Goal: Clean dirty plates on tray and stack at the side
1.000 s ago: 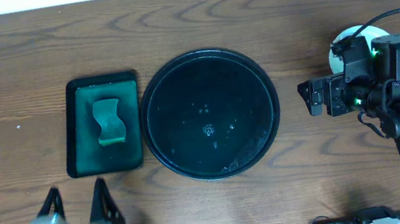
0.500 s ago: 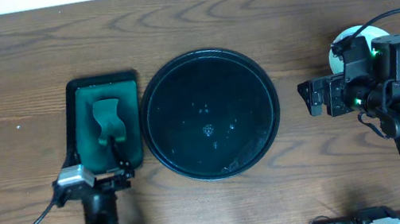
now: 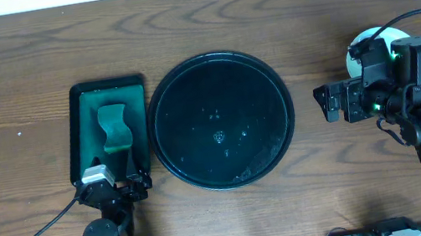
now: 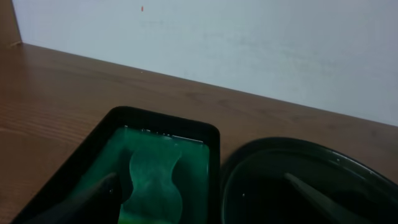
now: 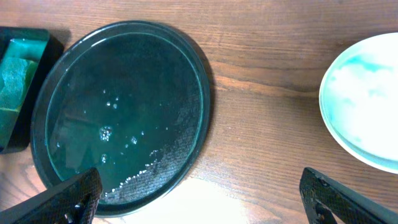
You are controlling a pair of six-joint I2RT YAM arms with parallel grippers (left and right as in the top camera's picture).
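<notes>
Now my left hand point(image 3: 113, 184) sits at the near-left of the tray point(image 3: 153, 131), by the near end of the small green sponge tray point(image 3: 77, 131). A second ago it was down at the near edge of the counter point(image 3: 16, 64), well clear of the tray. Half a second ago it had already reached the near end of the sponge point(image 3: 114, 126) tray, and it has since moved only a little. Its fingers point(image 4: 93, 199) stand wide apart and hold nothing; the sponge lies untouched in its green tray.

My right hand point(image 3: 325, 104) has not moved. It hangs to the right of the tray, fingers spread, also empty.

I judge from this that the plate work on the tray is over: no plate is on it. My left hand's move toward the sponge looks more like a check or a tidy-up than the start of another scrub.

From above the tray is a large, glossy black circle with a raised rim. Its floor is wet, with scattered droplets near the middle and a band of fine beads along the near-right rim.

To the right of the tray, well apart from it, lies a plate point(image 5: 367, 99). It is white with faint mint-teal clouding across its face, so some residue may remain. My right arm covers most of it from above, and I cannot tell how many plates are stacked there.
</notes>
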